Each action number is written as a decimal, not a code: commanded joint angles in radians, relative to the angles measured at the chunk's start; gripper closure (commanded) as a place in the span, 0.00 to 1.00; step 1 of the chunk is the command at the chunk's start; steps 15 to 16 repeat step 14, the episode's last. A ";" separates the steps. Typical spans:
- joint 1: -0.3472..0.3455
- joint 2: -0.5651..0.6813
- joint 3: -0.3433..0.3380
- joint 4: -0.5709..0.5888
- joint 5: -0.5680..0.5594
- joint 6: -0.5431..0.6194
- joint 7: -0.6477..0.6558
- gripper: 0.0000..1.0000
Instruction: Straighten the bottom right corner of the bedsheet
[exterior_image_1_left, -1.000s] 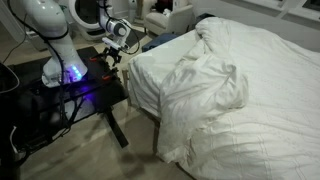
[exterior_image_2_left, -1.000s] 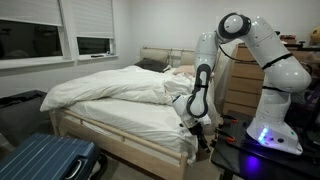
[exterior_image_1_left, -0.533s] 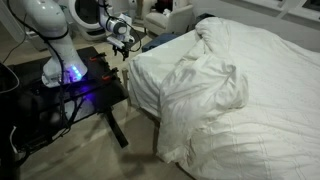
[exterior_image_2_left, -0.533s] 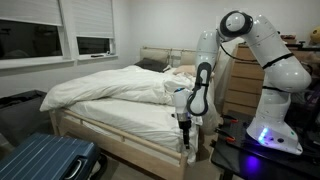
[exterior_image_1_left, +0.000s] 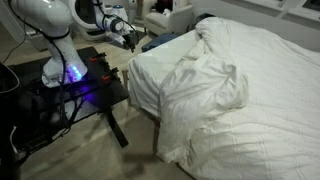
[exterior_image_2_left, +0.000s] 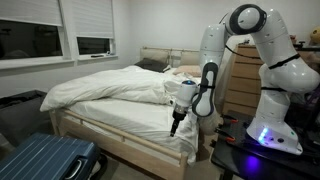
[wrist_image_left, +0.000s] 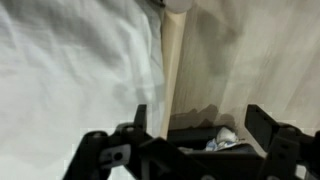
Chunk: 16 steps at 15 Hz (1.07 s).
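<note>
Bedsheet (exterior_image_1_left: 250, 90): runs off the right and bottom edges in an exterior view. Bed frame (exterior_image_2_left: 120, 143): the side rail, headboard and a corner post show, the rest is hidden under the bedsheet.

Wrist view: bedsheet (wrist_image_left: 70, 70) is cut at left and top, its surface blurred. Tool (wrist_image_left: 200, 118) right of the bedsheet is dark and soft-focus, its body clipped by the lower edge. Pale scrap (wrist_image_left: 222, 138) between the 2 fingers, right of the bedsheet: cannot tell what.

Blue suitcase (exterior_image_2_left: 45, 160) below the bedsheet is clipped at the bottom edge.
</note>
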 joint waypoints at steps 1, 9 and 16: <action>0.271 -0.067 -0.240 -0.087 0.163 0.077 0.035 0.00; 0.649 -0.033 -0.557 -0.133 0.417 0.019 0.017 0.00; 0.680 -0.033 -0.583 -0.144 0.426 0.012 0.035 0.00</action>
